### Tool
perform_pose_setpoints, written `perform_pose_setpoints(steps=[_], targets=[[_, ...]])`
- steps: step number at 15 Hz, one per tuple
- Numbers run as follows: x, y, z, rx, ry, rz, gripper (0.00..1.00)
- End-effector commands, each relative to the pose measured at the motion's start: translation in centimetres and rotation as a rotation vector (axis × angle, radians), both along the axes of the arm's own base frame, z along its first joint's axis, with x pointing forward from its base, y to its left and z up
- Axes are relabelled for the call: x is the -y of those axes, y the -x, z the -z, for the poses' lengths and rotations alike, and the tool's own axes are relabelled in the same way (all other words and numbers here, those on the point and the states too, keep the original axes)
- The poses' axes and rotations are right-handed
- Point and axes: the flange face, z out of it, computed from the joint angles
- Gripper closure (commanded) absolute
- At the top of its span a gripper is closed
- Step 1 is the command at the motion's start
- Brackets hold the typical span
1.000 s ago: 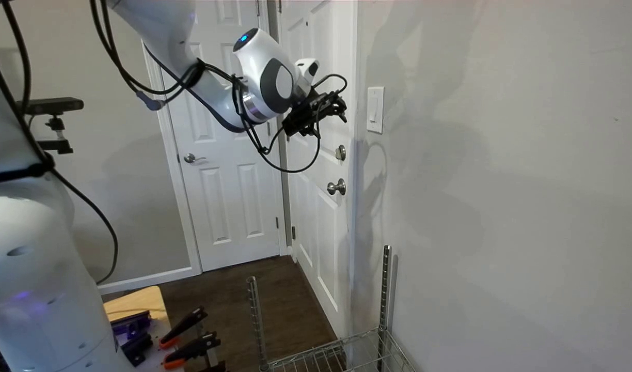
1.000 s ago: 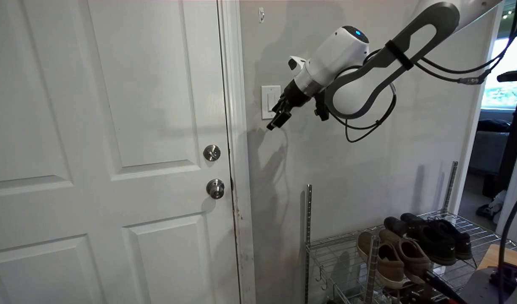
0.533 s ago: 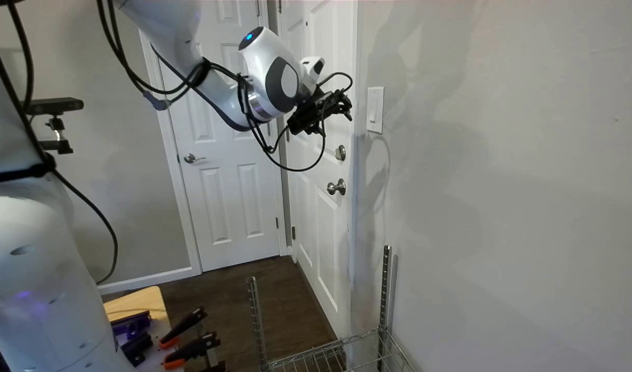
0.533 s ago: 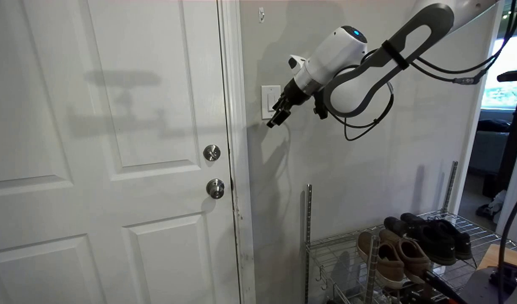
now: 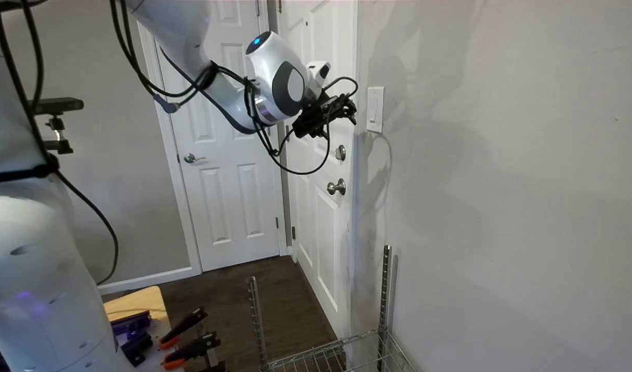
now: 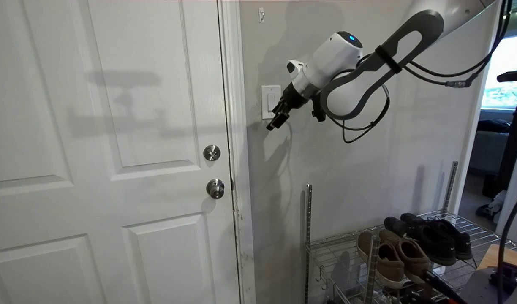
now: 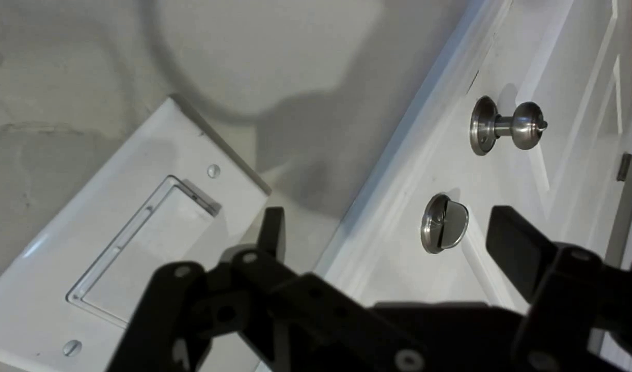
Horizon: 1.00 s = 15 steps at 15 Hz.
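My black gripper point(image 7: 392, 235) is open and holds nothing. Its fingers point(image 7: 517, 253) stand wide apart in the wrist view. Beyond the gap is a metal deadbolt with a thumb turn point(image 7: 454, 225) on a white door point(image 6: 148, 105). A round metal knob point(image 7: 526, 125) sits on the same door; in both exterior views it is below the deadbolt point(image 6: 211, 153). A white light switch point(image 7: 156, 243) on the grey wall fills the lower left of the wrist view. The gripper point(image 6: 274, 122) partly covers the switch plate point(image 6: 265, 103) in an exterior view. I see no clear contact.
A wire rack point(image 6: 338, 245) with metal posts point(image 5: 385, 289) stands against the wall. Brown shoes point(image 6: 389, 264) and black shoes point(image 6: 440, 240) sit on it. Clamps point(image 5: 192, 349) lie near the robot base. Black cables point(image 5: 305, 173) hang in a loop from the arm. Another white door point(image 5: 225, 196) has a lever handle.
The arm and gripper have moved right, nearer the wall in an exterior view, rising slightly and then dropping again. A shadow has appeared on the white door.
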Motion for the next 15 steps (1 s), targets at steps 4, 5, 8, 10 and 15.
perform_pose_setpoints(steps=[4,5,8,10,15], targets=[[-0.2,-0.6,-0.3,0.017,0.024,-0.027,0.0],[-0.2,-0.7,-0.4,0.02,0.025,-0.029,0.0],[-0.4,-0.9,-0.8,0.028,0.025,-0.031,0.0],[-0.4,-1.2,-1.1,0.033,0.024,-0.03,0.0],[-0.5,-2.0,-1.2,0.035,0.021,-0.028,0.0]])
